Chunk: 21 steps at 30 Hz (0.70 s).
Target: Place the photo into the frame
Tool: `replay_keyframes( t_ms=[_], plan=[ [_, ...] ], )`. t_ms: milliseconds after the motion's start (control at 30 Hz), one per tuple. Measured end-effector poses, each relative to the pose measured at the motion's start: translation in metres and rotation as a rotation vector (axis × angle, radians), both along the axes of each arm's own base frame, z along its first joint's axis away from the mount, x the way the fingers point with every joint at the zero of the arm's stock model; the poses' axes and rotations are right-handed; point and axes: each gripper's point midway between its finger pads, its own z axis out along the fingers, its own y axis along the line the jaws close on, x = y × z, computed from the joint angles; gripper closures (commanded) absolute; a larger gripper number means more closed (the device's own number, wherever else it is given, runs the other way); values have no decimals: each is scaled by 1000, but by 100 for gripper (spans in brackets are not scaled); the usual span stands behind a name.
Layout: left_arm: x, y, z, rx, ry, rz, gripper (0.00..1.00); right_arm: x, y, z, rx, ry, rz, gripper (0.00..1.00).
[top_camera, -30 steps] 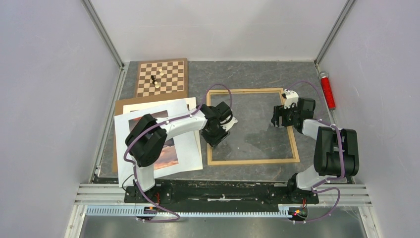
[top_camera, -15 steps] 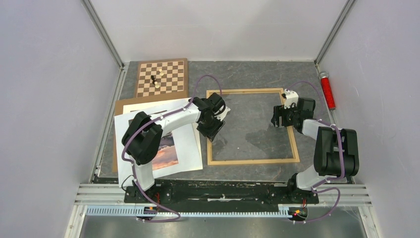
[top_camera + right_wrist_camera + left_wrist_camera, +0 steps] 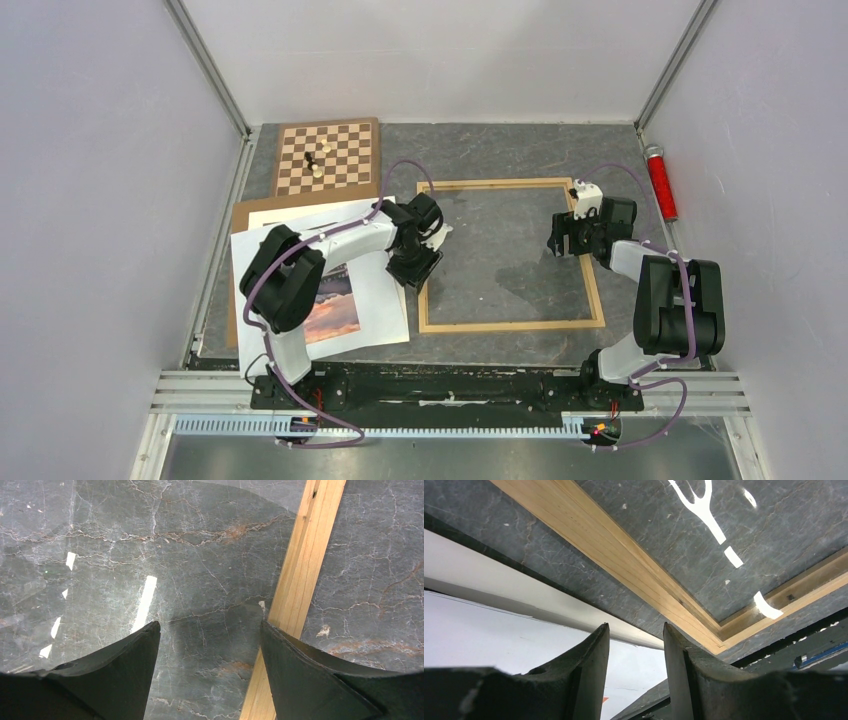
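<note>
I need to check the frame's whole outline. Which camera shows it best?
Top external: all four sides of the frame show, with small bits hidden. Left wrist gives only a corner; right wrist only one side rail.

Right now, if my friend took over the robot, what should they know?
Left end effector: open, empty, by the frame's left rail.
Right end effector: open, empty, just inside the frame's right rail.
The photo lies on a white sheet left of the frame, partly under the left arm.
Done: nothing gripped yet; the frame has no photo in it.
Left: pick up the photo and lay it inside the frame.
</note>
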Motion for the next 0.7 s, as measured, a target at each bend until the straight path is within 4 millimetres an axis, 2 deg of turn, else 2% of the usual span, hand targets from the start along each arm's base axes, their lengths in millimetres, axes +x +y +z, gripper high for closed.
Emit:
replay_keyframes(
  t_ms=[533,700],
  plan=[
    [-20,-8,-3,-37,53,31,49,-1,0,0,-2,2,-2,24],
    [-25,-11,-7,-38,53,13,48,-7,1,1,6,15,2,23]
  ],
)
